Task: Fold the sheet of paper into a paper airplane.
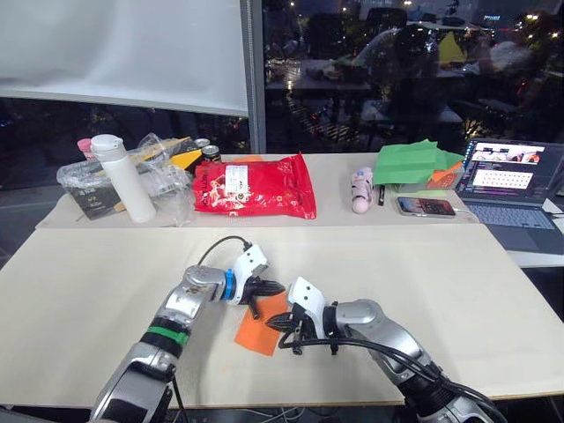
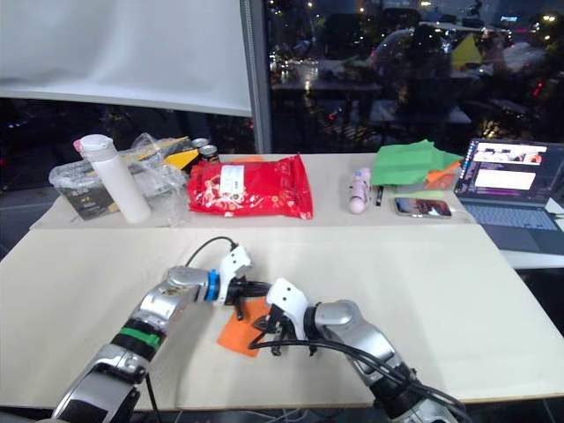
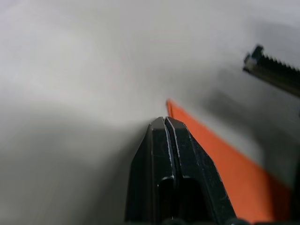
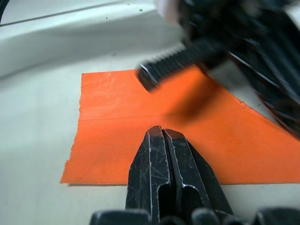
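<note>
Grippers pressing orange paper on table (image 1: 458, 291).
Left gripper (image 1: 255, 300) and right gripper (image 1: 287, 333) pinched closed, empty, tips on orange sheet.

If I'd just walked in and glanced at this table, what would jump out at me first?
Probably the folded orange paper lying flat near the front edge of the pale table, with the robot's left gripper and right gripper both shut and pressing on it. Next, the shiny red snack bag at the back, beside a white bottle.
</note>
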Robot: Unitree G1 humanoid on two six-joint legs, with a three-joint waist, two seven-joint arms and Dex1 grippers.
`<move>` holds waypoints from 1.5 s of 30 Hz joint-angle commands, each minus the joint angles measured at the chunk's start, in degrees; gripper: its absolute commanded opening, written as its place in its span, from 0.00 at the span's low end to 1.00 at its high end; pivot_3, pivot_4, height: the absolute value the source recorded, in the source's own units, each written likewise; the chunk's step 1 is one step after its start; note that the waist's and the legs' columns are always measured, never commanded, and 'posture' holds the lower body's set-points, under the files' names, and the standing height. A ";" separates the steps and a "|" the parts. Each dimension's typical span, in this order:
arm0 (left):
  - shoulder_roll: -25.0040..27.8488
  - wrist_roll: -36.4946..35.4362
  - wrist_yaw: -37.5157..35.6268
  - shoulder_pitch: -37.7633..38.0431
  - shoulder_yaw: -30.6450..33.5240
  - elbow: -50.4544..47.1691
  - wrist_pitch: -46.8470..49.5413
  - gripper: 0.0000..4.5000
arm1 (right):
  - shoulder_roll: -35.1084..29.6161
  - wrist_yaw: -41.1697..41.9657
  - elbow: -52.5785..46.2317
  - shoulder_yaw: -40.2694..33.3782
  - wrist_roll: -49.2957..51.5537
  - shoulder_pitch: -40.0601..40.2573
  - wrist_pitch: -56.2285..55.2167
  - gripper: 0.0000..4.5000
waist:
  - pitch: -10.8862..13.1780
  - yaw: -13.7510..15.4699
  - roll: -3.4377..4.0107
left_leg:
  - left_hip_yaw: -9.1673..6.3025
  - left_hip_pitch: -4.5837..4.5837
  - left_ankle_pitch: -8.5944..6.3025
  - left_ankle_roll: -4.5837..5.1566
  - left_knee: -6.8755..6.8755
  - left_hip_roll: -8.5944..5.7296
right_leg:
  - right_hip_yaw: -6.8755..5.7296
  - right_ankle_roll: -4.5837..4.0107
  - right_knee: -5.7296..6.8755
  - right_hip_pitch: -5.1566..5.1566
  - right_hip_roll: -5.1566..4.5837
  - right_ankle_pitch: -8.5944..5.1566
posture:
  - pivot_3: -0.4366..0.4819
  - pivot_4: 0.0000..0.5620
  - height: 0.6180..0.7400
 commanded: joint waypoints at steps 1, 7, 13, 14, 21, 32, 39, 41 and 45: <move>3.43 0.40 0.39 5.90 -0.15 -5.20 5.68 0.00 | 0.01 1.06 4.60 1.83 -1.73 -0.31 -0.54 0.01 | -0.01 -0.22 0.00 | 0.01 0.02 0.00 0.00 -0.01 0.01 | 0.00 0.00 0.00 0.00 0.00 0.00 | 0.48 0.27 0.77; 5.85 -2.76 1.47 13.46 1.42 -17.86 11.24 0.00 | 0.52 2.92 7.55 2.63 -2.15 -2.13 -2.30 0.01 | -0.03 -0.92 0.04 | -0.01 0.08 0.00 0.00 -0.11 0.02 | 0.00 -0.05 -0.01 0.06 0.00 -0.05 | 0.48 0.27 0.77; 9.86 -3.71 5.79 21.76 6.41 -24.31 13.11 0.00 | 1.58 4.83 11.19 4.09 -2.72 -4.49 -4.38 0.01 | -0.03 -1.49 0.02 | 0.02 0.17 -0.04 0.05 -0.28 0.06 | 0.01 -0.11 -0.02 0.03 0.00 -0.11 | 0.48 0.27 0.77; 10.29 -3.96 6.11 22.45 6.81 -24.87 13.23 0.00 | 1.65 5.01 11.40 4.17 -2.75 -4.60 -4.51 0.01 | -0.03 -1.45 0.02 | 0.02 0.28 -0.04 0.05 -0.40 0.06 | 0.01 -0.15 0.00 0.03 0.00 -0.13 | 0.48 0.27 0.77; 15.30 -10.33 2.26 27.84 10.38 -31.29 15.01 0.00 | 1.01 5.89 12.56 3.95 -3.48 -5.51 -6.16 0.01 | 0.00 -1.44 0.00 | 0.04 0.51 -0.05 0.04 -0.50 0.06 | 0.02 -0.25 0.01 -0.15 0.00 -0.21 | 0.48 0.27 0.77; 18.53 -13.81 -3.40 26.29 8.39 -30.32 14.01 0.00 | -6.45 8.62 4.64 0.91 -4.00 -6.87 -5.97 0.01 | 0.15 0.57 -0.03 | 0.13 0.33 -0.05 0.03 -0.46 -0.03 | 0.02 -0.74 -0.12 -0.21 -0.13 -0.47 | 0.48 0.27 0.77; 19.93 -18.95 -7.98 19.92 14.14 -25.31 14.23 0.00 | -9.41 7.64 -3.13 -1.98 -2.43 -5.36 -3.02 0.01 | 0.36 0.91 -0.13 | 0.08 -0.25 -0.03 0.04 -0.45 -0.03 | -0.01 -0.33 -0.09 -0.43 -0.10 -0.22 | 0.48 0.27 0.77; 19.75 -19.68 -8.76 17.75 14.66 -24.13 13.85 0.00 | -10.77 7.64 -6.43 -3.52 -1.68 -4.61 -1.72 0.01 | 0.49 1.18 -0.16 | 0.06 -0.29 -0.03 0.04 -0.44 -0.03 | -0.03 -0.29 -0.10 -0.45 -0.10 -0.20 | 0.48 0.27 0.77; 17.69 -18.68 -10.09 13.29 13.07 -21.31 11.09 0.00 | -13.31 6.48 -13.97 -7.67 -0.01 -1.92 1.50 0.01 | 0.53 1.41 -0.14 | 0.09 -0.30 -0.03 0.03 -0.43 -0.04 | -0.02 -0.29 -0.16 -0.42 -0.12 -0.20 | 0.48 0.27 0.77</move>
